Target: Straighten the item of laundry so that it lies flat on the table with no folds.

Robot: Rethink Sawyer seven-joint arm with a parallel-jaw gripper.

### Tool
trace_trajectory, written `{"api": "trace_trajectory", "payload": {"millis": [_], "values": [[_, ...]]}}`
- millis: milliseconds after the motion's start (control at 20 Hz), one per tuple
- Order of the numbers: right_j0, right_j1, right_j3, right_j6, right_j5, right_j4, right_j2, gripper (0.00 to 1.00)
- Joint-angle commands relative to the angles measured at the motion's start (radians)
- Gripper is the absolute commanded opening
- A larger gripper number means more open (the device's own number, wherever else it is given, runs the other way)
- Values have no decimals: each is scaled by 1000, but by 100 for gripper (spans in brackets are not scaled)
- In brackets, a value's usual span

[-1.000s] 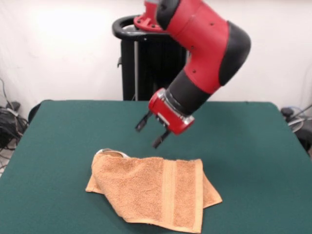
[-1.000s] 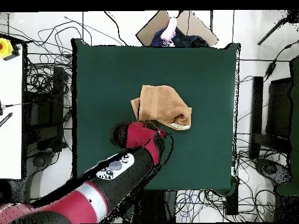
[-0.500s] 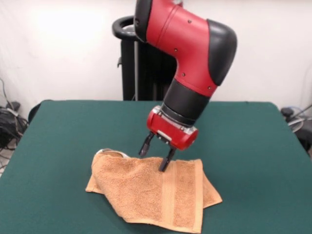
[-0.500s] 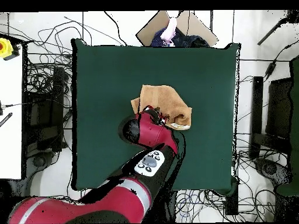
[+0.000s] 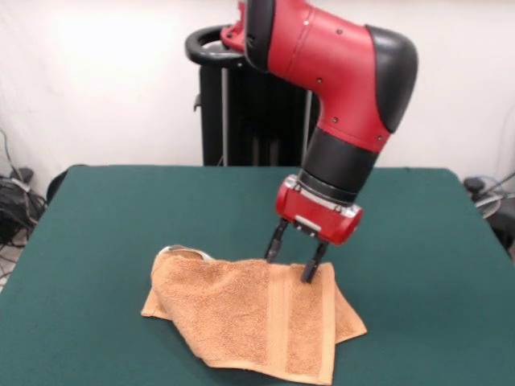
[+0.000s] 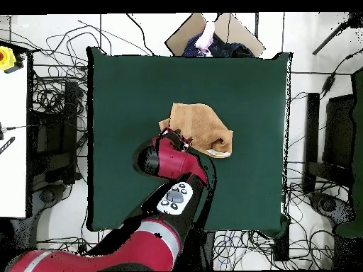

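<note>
The item of laundry [image 5: 241, 314] is an orange-tan towel, folded over on itself, lying near the front of the green table [image 5: 105, 217]. A lower layer peeks out at its left and right corners, and a woven band runs down its right side. My gripper [image 5: 290, 265] stands open with its fingertips [image 5: 308, 275] low on the towel's far edge, near the far right corner and straddling the band. In the overhead view the towel [image 6: 205, 124] lies at the middle of the table [image 6: 120, 92], and the gripper [image 6: 177, 134] sits at its lower left edge, partly hidden by the arm.
Cables [image 5: 16, 201] lie off the table's left side in the front view. In the overhead view a cardboard box with clothes [image 6: 216, 35] sits beyond the table's top edge. A yellow and red button [image 6: 7, 57] sits on a white surface at the left.
The gripper moved forward from above the table behind the towel to the towel's far edge, then shifted right in the front view toward its far right corner. The towel has not moved.
</note>
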Motion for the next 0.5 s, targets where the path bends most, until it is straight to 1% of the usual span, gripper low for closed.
{"api": "trace_trajectory", "payload": {"millis": [50,250,500], "values": [[63,62,-45,87,131,-23,26,100],[78,97,-75,99,136,-6,5,100],[104,118,-111,109,157,11,-13,100]]}}
